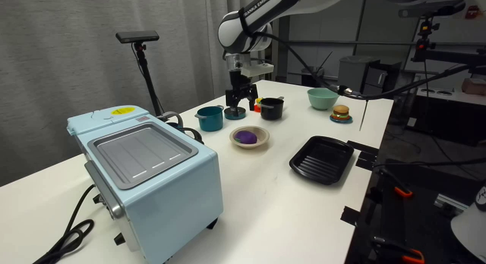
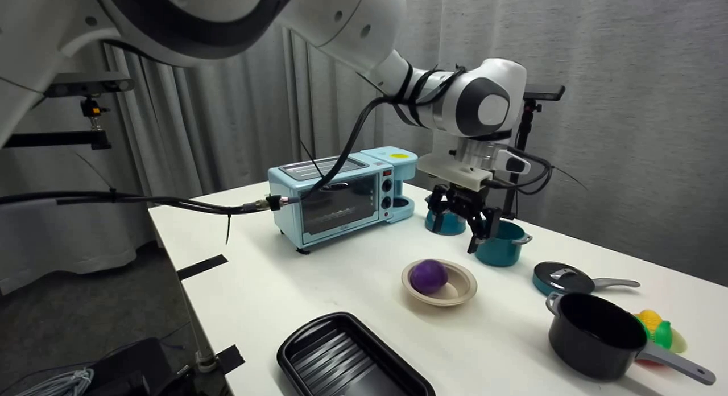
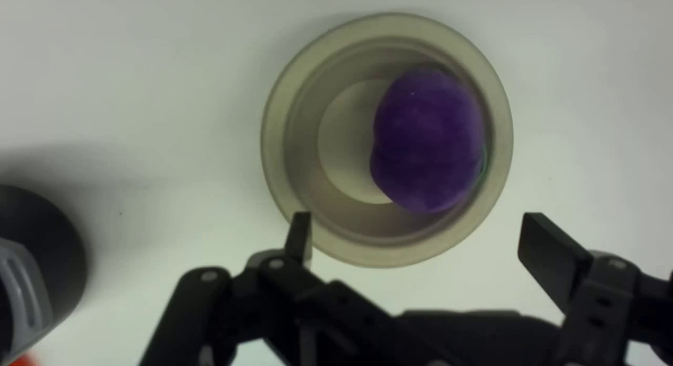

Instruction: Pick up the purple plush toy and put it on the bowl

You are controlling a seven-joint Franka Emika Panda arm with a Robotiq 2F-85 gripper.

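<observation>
The purple plush toy lies inside the shallow cream bowl, against one side of its wall. The toy shows in both exterior views (image 1: 246, 137) (image 2: 429, 276) and in the wrist view (image 3: 428, 140). The bowl stands upright on the table in both exterior views (image 1: 262, 135) (image 2: 465, 283) and in the wrist view (image 3: 276, 145). My gripper is open with nothing between its fingers. It hangs above the table, apart from toy and bowl, near the pots in both exterior views (image 1: 243, 109) (image 2: 455, 238). In the wrist view its fingers (image 3: 418, 219) frame the lower part of the bowl.
A teal pot (image 2: 499, 251), a lidded pan (image 2: 560, 279) and a black pot (image 2: 591, 339) stand near the bowl. A blue toaster oven (image 1: 174, 207), a black tray (image 1: 322, 159), a green bowl (image 1: 322, 99) and a toy burger (image 1: 340, 113) are also on the table.
</observation>
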